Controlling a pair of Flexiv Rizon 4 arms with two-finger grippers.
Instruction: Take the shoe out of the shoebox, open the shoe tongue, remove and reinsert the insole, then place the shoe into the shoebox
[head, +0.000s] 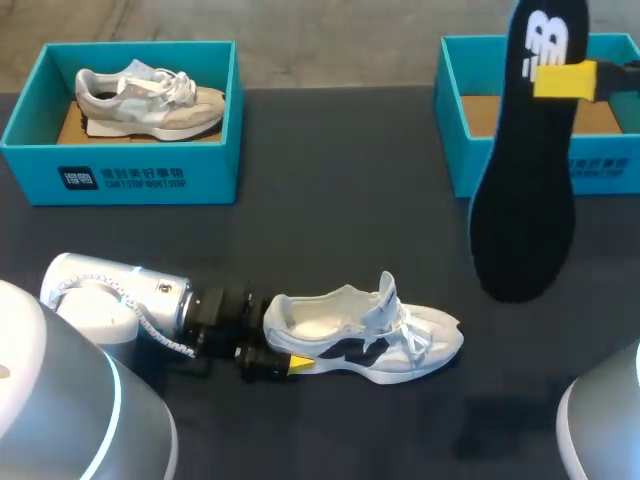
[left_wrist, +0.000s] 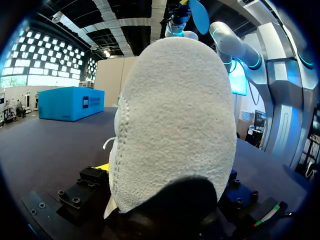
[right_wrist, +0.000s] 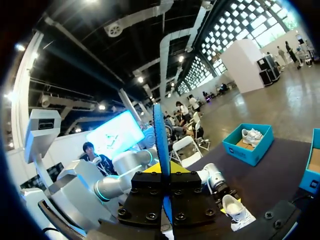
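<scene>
White shoe is laid upright on the tabletop, heel clamped by left end effector. Black insole is held raised, pinched by right end effector, in front of right shoebox. Second shoe is seen inside left shoebox.

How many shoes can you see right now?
2. A grey shoe lies in the left shoebox; a white shoe sits on the table, heel in the left gripper. The insole partly hides the right shoebox.
</scene>
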